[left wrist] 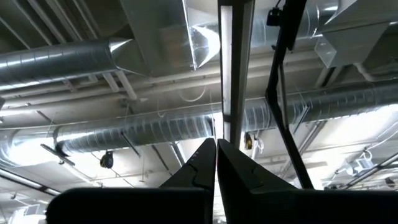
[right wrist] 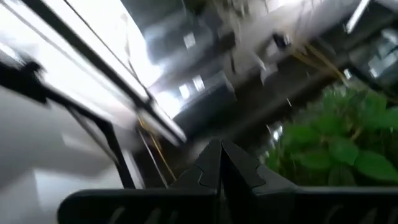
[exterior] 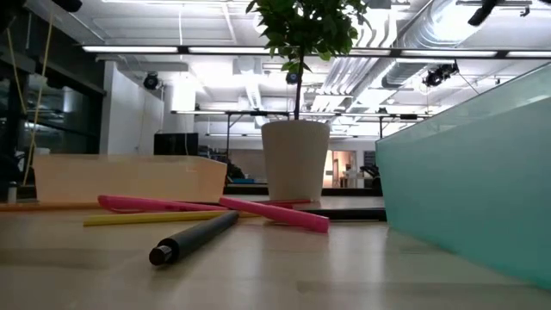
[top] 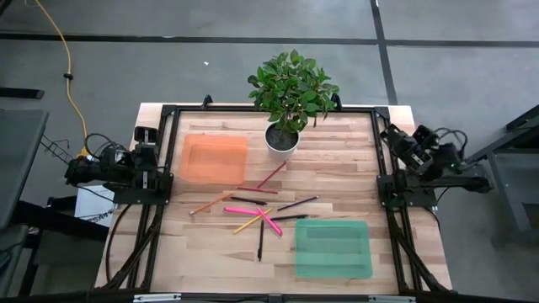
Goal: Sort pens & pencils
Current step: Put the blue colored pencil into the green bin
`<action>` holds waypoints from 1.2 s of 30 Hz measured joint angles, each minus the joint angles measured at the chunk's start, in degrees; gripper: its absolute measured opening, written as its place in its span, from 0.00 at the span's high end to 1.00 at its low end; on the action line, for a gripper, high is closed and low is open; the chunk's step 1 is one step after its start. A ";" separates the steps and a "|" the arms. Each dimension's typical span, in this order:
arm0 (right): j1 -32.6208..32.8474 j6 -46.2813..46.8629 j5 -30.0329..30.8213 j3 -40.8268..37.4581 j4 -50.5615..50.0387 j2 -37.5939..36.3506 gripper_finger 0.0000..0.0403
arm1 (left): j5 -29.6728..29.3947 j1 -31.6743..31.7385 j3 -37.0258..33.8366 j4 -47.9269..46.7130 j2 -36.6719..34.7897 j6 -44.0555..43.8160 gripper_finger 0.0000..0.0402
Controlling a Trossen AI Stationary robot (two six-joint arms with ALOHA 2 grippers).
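Pens and pencils lie loose on the table's middle, flat on the wood. Two pink pens (top: 244, 210) (top: 269, 220) cross near a yellow pencil (top: 248, 223). Black pens (top: 260, 240) (top: 249, 200) lie among them. A red pencil (top: 271, 175), an orange-tan pencil (top: 210, 203) and a dark pencil (top: 299, 203) lie around them. In the low view a black pen (exterior: 194, 237) is nearest. My left gripper (left wrist: 216, 149) is shut, parked at the table's left edge and pointing at the ceiling. My right gripper (right wrist: 221, 152) is shut, at the right edge near the plant.
An orange tray (top: 215, 158) sits on the far left part of the table and a green tray (top: 333, 248) on the near right. A potted plant (top: 282, 139) stands at the far middle. A black frame (top: 160, 168) runs along the table's sides.
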 joint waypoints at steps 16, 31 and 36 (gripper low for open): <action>0.00 -4.25 -9.50 35.36 -35.88 40.55 1.00 | -0.14 0.00 0.00 -0.06 0.00 -1.33 0.99; -0.11 -4.32 -18.88 59.16 -65.53 68.47 1.00 | -2.73 0.00 0.00 -18.38 0.04 -16.70 0.99; -0.11 -5.69 -18.88 65.02 -71.85 74.63 1.00 | -5.07 -0.02 0.00 -23.95 0.04 -24.04 0.99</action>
